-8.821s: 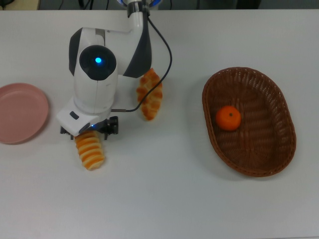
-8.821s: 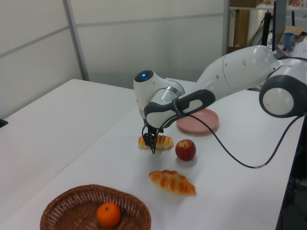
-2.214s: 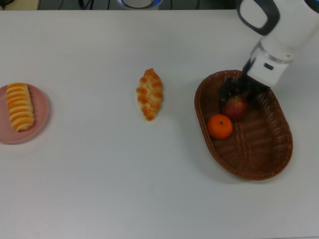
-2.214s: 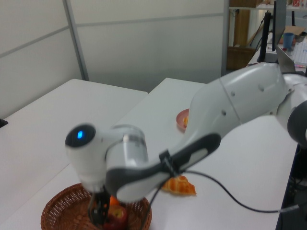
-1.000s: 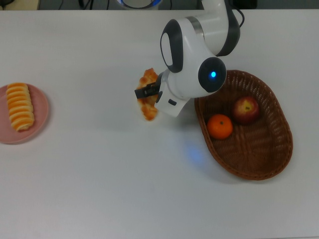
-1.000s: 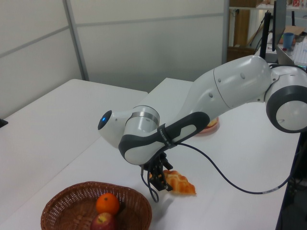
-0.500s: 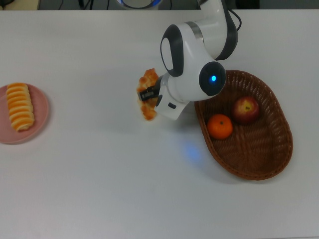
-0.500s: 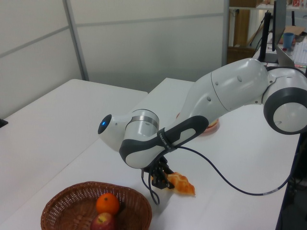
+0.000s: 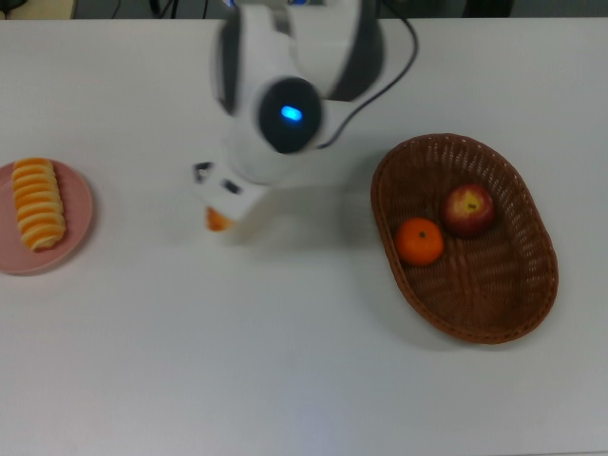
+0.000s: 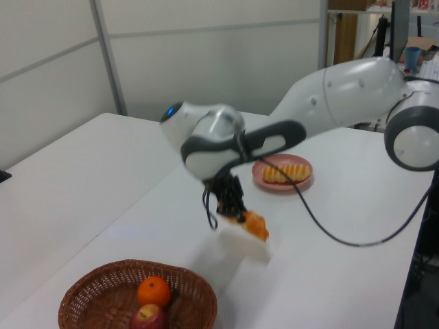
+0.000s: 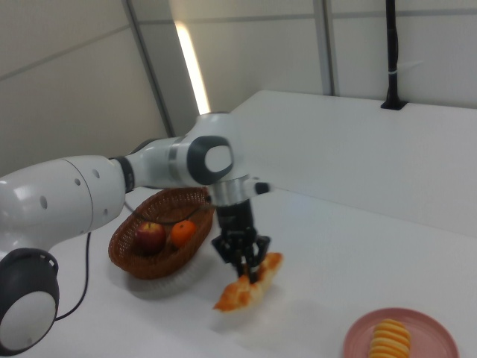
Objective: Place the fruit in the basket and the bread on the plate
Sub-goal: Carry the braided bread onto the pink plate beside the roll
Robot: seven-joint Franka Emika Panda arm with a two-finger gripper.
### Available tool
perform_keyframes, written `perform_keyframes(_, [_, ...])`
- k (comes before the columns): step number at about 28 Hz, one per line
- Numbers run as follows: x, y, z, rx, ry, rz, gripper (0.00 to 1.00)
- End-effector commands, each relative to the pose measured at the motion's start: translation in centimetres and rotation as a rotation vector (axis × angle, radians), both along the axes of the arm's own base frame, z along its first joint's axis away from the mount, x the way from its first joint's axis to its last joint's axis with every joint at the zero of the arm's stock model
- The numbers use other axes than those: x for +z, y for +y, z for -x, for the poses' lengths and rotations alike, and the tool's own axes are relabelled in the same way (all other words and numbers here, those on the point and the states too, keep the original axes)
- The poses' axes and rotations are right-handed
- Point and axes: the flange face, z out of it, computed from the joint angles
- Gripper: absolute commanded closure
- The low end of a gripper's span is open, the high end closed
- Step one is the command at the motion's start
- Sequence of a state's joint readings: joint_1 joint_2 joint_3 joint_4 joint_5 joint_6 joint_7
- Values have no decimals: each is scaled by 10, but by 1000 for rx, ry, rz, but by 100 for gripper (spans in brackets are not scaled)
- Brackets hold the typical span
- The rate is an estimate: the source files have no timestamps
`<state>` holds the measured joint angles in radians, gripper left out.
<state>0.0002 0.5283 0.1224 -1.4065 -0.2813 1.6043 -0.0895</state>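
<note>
Braided roll (image 11: 246, 287) clamped in pincer (image 11: 244, 262) — above table (image 11: 350, 253), tilted.

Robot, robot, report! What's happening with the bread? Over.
Gripper shut on braided golden-brown roll, lifted off table. Striped roll on pink plate. Path to plate clear.

White counter (image 9: 285, 380) fills top view. Left view: pale grey panelled wall (image 10: 206, 62) behind, metal upright (image 10: 108, 55) at seam, wooden shelving (image 10: 350, 41) at the left view's far right. Right view: second white tabletop (image 11: 373, 156) beyond, bright vertical light strip (image 11: 192, 71) on wall, black pole (image 11: 392, 52) standing on tabletop.
</note>
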Motion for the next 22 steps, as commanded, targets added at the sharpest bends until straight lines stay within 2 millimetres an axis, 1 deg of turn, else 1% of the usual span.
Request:
perform_keyframes(1, [30, -63, -7, -88, -95, -34, 100])
perform_keyframes(4, [42, -109, -10, -150, -149, -36, 100])
perform_keyframes(5, [47, -136, -11, -187, -183, -39, 100])
perform_keyframes(9, [53, -189, -12, -251, -270, -38, 100])
perform_keyframes(10, [55, -213, -11, -278, -307, -34, 100])
perform_keyframes(15, [56, -268, -11, -338, -439, -22, 100])
perform_keyframes(16, [55, -283, -13, -347, -494, -19, 100])
perform_keyframes(19, [46, -303, -9, -359, -511, -6, 100])
perform_keyframes(21, [30, -309, -8, -357, -487, 2, 100])
perform_keyframes(22, [26, -311, -7, -358, -480, 8, 100])
